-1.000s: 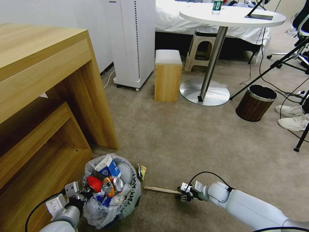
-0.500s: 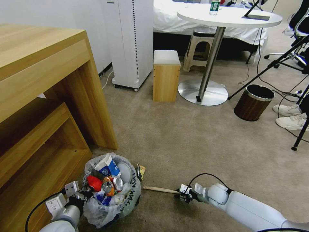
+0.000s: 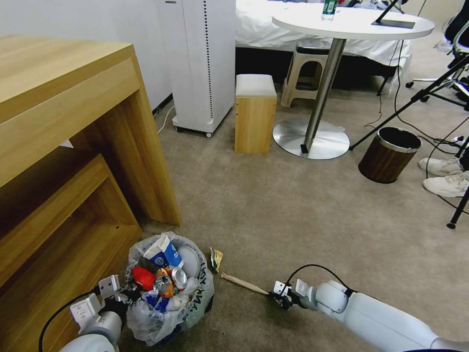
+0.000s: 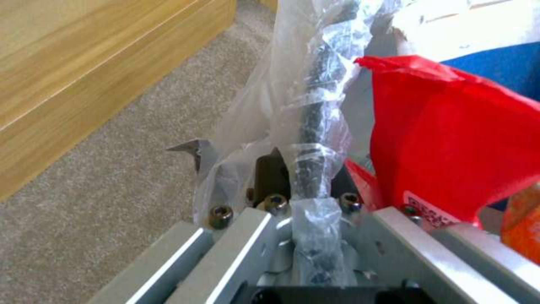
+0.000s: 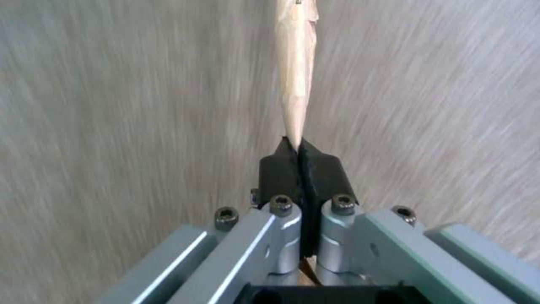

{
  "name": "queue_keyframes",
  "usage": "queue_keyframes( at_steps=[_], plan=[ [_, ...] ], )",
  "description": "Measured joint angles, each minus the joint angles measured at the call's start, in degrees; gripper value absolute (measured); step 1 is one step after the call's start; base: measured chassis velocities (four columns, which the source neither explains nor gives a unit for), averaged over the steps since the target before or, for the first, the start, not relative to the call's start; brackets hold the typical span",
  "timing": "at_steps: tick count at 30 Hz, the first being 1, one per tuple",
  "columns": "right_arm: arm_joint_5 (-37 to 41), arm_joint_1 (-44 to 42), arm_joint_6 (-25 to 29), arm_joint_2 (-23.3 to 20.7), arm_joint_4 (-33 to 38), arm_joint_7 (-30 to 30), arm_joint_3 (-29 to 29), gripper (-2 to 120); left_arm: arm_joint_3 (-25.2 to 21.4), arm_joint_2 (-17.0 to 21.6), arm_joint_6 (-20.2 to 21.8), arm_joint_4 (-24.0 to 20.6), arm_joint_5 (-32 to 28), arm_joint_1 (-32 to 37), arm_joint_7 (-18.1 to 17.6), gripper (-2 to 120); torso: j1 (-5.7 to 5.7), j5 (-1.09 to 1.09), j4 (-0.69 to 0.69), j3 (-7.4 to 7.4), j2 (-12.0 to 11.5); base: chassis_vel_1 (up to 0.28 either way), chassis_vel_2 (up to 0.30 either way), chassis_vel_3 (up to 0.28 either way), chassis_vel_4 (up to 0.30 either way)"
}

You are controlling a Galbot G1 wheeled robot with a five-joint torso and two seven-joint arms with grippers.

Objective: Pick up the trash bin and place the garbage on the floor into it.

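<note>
At the left, the left gripper [image 3: 128, 295] pinches the rim and crinkled translucent liner of the small round black trash bin [image 3: 168, 286], which stands on the beige short-pile carpet floor [image 3: 293, 215] heaped with a red wrapper, cans and a blue-white cup. Right of it a small crumpled yellow wrapper [image 3: 215, 258] lies just beside the bin. Farther right, the pale wooden stick [image 3: 244, 284] points its long axis toward the bin, its tapered end clamped between the closed pads of the right gripper [image 3: 279, 299], the nearer arm.
</note>
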Motion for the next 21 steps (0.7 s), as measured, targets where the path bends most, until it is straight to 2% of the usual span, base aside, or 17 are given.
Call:
queue_keyframes(
  at_steps=[2,3,4,5,7,10,16,20,21],
  plan=[
    [0.37,-0.10,0.15,-0.38,0.81,0.16,0.34,0,0.02,0.04,0.00,0.03,0.00,-0.03,-0.01,0,0.00,0.04,0.00,0.00,0.00,0.000,0.000,0.000,0.000],
    [1.26,-0.33,0.59,-1.73,3.44,0.55,1.38,0,0.09,0.09,0.00,0.07,0.00,-0.11,-0.01,0,0.00,0.04,0.00,0.00,0.01,0.000,0.000,0.000,0.000],
    [1.75,-0.66,2.01,-3.66,6.61,1.16,3.34,0,0.20,0.19,0.03,0.11,0.00,-0.23,-0.01,0,0.00,-0.10,0.00,-0.02,0.02,0.000,0.000,0.000,0.000],
    [1.75,-0.66,2.01,-3.66,6.61,1.16,3.34,0,0.20,0.19,0.03,0.11,0.00,-0.23,-0.01,0,0.00,-0.10,0.00,-0.02,0.02,0.000,0.000,0.000,0.000],
    [1.59,-2.00,5.57,-6.08,11.10,1.36,7.25,0,0.30,0.37,0.10,0.15,-0.01,-0.33,-0.02,0,0.00,-0.03,-0.01,-0.02,0.04,0.000,0.000,0.000,0.000],
    [2.08,-2.89,7.01,-7.97,15.05,1.57,10.33,0,0.36,0.52,0.13,0.14,-0.01,-0.29,-0.03,0,0.00,-0.08,-0.02,-0.03,0.05,0.000,0.000,0.000,0.000],
    [2.64,-3.14,8.84,-9.43,19.29,2.34,12.45,0,0.43,0.69,0.15,-0.28,-0.01,0.26,-0.05,0,0.00,-0.05,-0.02,-0.03,0.05,0.000,0.000,0.000,0.000],
    [3.89,-1.41,10.53,-9.79,22.16,3.37,12.59,0,0.43,0.95,0.20,-0.70,-0.01,0.53,-0.05,0,0.00,-0.05,-0.02,-0.03,0.05,0.000,0.000,0.000,0.000],
    [4.84,0.73,12.31,-9.51,24.68,4.20,12.61,0,0.43,1.04,0.27,-1.21,-0.03,0.74,-0.06,0,0.00,-0.09,-0.01,-0.03,0.06,0.000,0.000,0.000,0.000]
  ],
)
